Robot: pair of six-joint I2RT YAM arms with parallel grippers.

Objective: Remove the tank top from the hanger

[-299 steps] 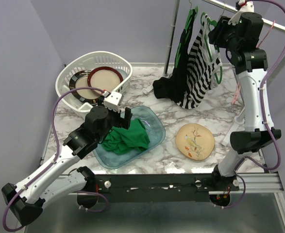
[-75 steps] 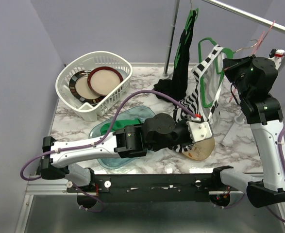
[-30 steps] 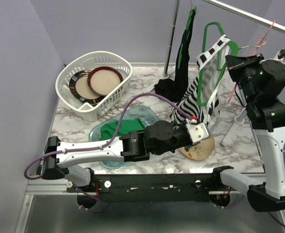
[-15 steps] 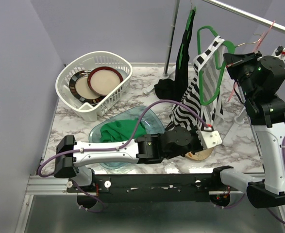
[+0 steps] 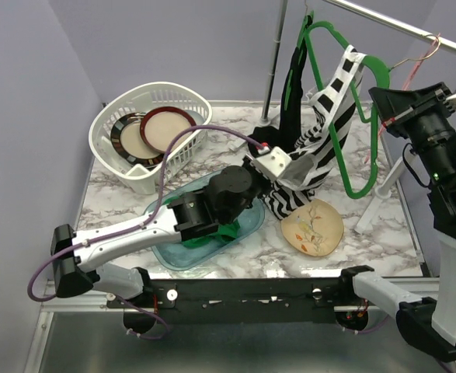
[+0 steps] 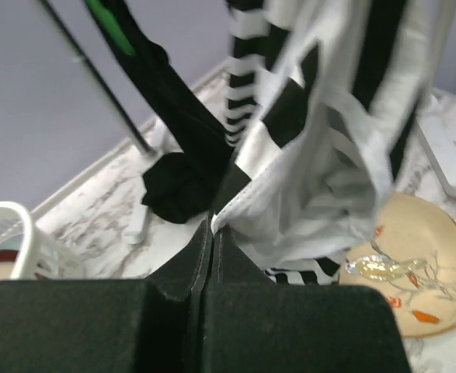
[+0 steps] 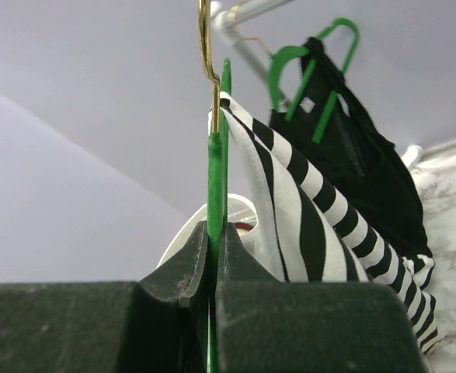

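Left fingers point(image 6: 198, 256) were pinched together on the white-edged loose shoulder strap of the striped tank top point(image 5: 327, 116), the strap drawn out leftward and the lower end bunched above the worktop point(image 5: 228, 128), just behind the plate point(image 5: 313, 225). Right fingers point(image 7: 193, 260) were clamped on the green hanger point(image 7: 214, 171), which they held tilted in the air near the rail. The tank top hung off the hanger's upper end by one strap, right beside the black garment point(image 5: 291, 97) hanging from the rail.
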